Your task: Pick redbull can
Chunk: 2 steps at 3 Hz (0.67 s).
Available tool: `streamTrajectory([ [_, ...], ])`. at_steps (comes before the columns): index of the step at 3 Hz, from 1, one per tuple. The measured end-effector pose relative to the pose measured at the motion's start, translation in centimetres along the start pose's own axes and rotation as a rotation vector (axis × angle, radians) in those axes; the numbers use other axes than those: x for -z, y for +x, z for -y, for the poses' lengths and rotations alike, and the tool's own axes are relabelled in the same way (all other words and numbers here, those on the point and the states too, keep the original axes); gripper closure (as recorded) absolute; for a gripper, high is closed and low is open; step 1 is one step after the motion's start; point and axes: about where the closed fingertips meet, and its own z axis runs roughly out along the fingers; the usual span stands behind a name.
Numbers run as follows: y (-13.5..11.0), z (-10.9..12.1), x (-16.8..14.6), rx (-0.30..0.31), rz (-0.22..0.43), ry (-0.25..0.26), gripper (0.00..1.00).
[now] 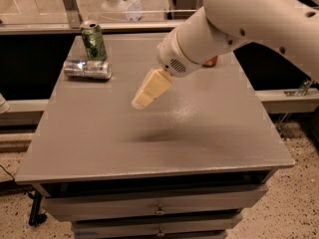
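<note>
The redbull can [87, 69], slim and silver with blue patches, lies on its side at the far left of the grey table [149, 133]. A green can [93, 40] stands upright just behind it. My gripper [142, 100] with cream fingers hangs above the middle of the table, to the right of and nearer than the redbull can, well apart from it. It holds nothing that I can see. A red object [211, 61] peeks out behind my arm.
The white arm [239, 24] reaches in from the upper right over the table's right half. Drawers [159, 210] sit under the tabletop. A low rail and glass panels run behind the table.
</note>
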Motion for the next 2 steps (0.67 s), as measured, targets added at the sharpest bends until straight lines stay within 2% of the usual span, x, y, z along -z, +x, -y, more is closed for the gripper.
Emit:
streamTrajectory([
  [1,-1.6,0.2,-2.7,0.023,0.072,0.002,0.0],
  [2,-4.3,1.6,-6.1,0.05,0.164,0.028,0.0],
])
